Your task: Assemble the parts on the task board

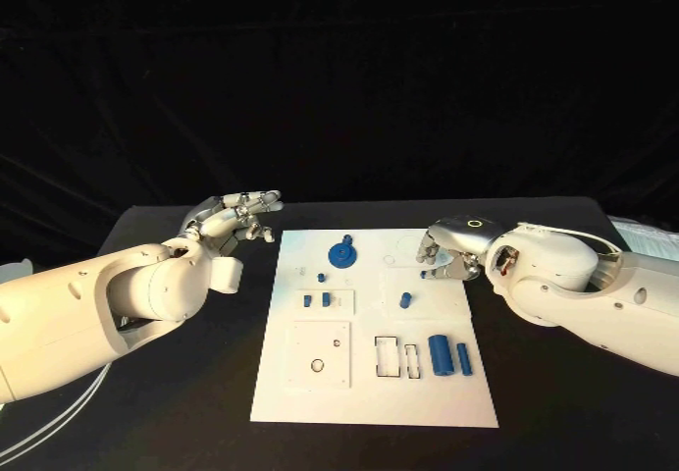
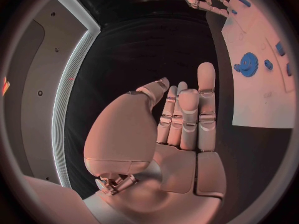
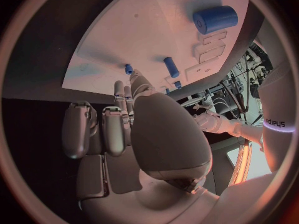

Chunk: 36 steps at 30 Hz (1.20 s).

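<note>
I see a black table [image 1: 566,392]; a white task board [image 1: 425,392] lies flat on its middle, long side running from the near edge toward the far edge.

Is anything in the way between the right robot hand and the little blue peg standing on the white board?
Nothing visible blocks it. The right robot hand is at the board's right edge, and the small blue peg stands just nearer the robot, with only bare white board between them.

Faint lettering on a white arm [image 3: 278,124] (perhaps "ndays"), unclear
</note>
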Each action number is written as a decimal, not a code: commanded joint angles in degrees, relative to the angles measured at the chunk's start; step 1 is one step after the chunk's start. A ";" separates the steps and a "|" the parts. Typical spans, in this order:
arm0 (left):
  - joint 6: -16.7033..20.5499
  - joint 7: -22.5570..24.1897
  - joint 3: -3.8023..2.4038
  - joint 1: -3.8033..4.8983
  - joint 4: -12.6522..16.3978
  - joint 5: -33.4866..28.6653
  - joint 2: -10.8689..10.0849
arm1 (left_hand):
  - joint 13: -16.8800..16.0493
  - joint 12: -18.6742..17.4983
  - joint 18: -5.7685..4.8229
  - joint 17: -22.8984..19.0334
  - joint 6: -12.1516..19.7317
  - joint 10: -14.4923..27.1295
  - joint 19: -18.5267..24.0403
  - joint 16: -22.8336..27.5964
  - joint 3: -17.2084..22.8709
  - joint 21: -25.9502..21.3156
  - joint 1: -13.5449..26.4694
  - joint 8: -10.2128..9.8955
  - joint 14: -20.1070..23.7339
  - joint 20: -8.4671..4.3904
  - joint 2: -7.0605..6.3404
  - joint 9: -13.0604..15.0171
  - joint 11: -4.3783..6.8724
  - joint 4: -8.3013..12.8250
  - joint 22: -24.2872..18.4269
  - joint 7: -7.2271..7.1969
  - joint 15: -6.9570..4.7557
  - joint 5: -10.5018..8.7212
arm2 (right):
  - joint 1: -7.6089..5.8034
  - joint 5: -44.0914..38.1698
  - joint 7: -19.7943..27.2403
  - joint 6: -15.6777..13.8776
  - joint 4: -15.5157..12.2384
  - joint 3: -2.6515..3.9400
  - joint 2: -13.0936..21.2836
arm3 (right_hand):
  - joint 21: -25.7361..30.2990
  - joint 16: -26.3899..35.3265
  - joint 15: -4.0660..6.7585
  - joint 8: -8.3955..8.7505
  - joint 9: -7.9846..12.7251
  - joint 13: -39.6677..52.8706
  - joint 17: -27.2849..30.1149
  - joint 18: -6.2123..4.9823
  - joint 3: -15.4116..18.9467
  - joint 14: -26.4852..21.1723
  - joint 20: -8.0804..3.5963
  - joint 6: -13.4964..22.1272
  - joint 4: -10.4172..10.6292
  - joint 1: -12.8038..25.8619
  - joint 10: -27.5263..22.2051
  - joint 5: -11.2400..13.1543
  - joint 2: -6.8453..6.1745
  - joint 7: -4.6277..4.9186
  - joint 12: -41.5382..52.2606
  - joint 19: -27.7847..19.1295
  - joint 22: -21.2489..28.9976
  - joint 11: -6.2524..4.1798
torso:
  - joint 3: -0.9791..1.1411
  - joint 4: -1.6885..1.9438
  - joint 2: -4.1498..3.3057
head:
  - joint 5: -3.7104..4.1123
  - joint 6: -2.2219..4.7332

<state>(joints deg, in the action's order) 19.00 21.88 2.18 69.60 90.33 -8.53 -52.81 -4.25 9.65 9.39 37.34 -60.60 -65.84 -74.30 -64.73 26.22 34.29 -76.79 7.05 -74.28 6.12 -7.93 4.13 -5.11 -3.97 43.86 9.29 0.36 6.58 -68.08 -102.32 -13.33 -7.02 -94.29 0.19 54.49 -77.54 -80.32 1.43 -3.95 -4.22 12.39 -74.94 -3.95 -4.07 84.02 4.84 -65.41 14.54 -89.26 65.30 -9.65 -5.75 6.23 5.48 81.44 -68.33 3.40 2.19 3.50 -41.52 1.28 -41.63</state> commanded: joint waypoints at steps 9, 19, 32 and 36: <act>-1.01 1.37 -0.02 0.01 0.58 -1.84 -0.09 | -0.07 0.43 1.08 -0.11 -0.20 -0.29 0.52 0.39 -0.30 -0.43 0.10 0.30 0.32 -0.07 0.43 -0.07 -0.16 0.01 -0.12 0.13 0.02 0.10 | 0.72 -2.55 -0.91 3.52 0.52 -0.07 -0.94 | 0.41 0.58 -0.40 0.10 0.01 -1.65 -2.06 -0.58 -1.92 3.42 0.15 -0.44 0.01 -0.70 0.08 0.26 0.09 -0.12 -0.59 -0.35 0.24 -0.04 | 0.03 0.07 0.01 | -0.04 -0.06; -0.92 1.04 -0.02 0.01 0.75 -1.85 -0.23 | -0.05 0.44 1.08 -0.13 -0.09 -0.17 0.54 0.36 -0.32 -0.49 -0.06 0.27 0.36 -0.07 0.44 -0.10 -0.19 0.12 -0.16 0.17 0.02 0.13 | 1.40 -2.65 -0.84 4.86 1.12 -0.08 -1.58 | 0.54 0.62 0.01 -0.07 -0.18 -4.22 -1.98 -0.58 -6.41 3.50 -0.22 -1.84 -0.70 -2.22 1.76 2.93 0.92 -0.43 -0.89 -0.20 0.29 -0.43 | 0.04 0.04 0.03 | -0.19 -0.24; -0.98 0.55 -0.02 0.01 0.82 -1.85 -0.32 | -0.03 0.44 1.07 -0.20 -0.03 -0.10 0.54 0.38 -0.34 -0.52 -0.13 0.25 0.41 -0.08 0.42 -0.12 -0.21 0.18 -0.18 0.20 0.03 0.13 | 1.81 -3.08 -0.89 5.75 1.93 -0.08 -2.41 | 0.58 0.62 0.10 0.02 -0.31 -6.35 -1.95 -0.55 -11.07 3.53 -0.37 -2.57 -1.84 -1.93 2.91 4.66 0.53 -0.43 -1.34 -0.07 0.23 -0.52 | 0.03 0.05 0.03 | -0.23 -0.39; -0.87 0.42 -0.02 0.01 0.85 -1.85 -0.35 | -0.02 0.45 1.07 -0.21 0.01 -0.04 0.55 0.36 -0.34 -0.55 -0.21 0.24 0.42 -0.08 0.43 -0.13 -0.22 0.23 -0.20 0.22 0.04 0.14 | 1.89 -3.10 -1.00 6.44 2.12 -0.08 -2.57 | 0.59 0.60 0.14 0.01 -0.36 -6.77 -1.96 -0.54 -12.10 3.55 -0.40 -2.74 -2.16 -1.62 3.12 4.93 0.42 -0.45 -1.40 -0.05 0.21 -0.55 | 0.02 0.01 0.05 | -0.25 -0.51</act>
<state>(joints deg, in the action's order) 18.90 22.17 2.18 69.59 90.98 -10.08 -53.13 -4.24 9.97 9.37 37.19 -60.60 -65.83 -74.10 -64.74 26.06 34.09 -76.80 7.05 -74.24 5.92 -7.93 4.08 -5.11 -3.80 43.75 9.29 0.41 6.58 -66.61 -104.65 -14.05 -3.37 -92.37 0.39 52.04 -77.22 -79.87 1.43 -3.67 -4.51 5.67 -74.92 -3.94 -15.78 84.02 4.84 -67.89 12.30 -91.17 67.99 -4.96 -4.92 5.80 4.37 81.44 -68.08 2.78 2.23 3.54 -41.48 1.05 -42.05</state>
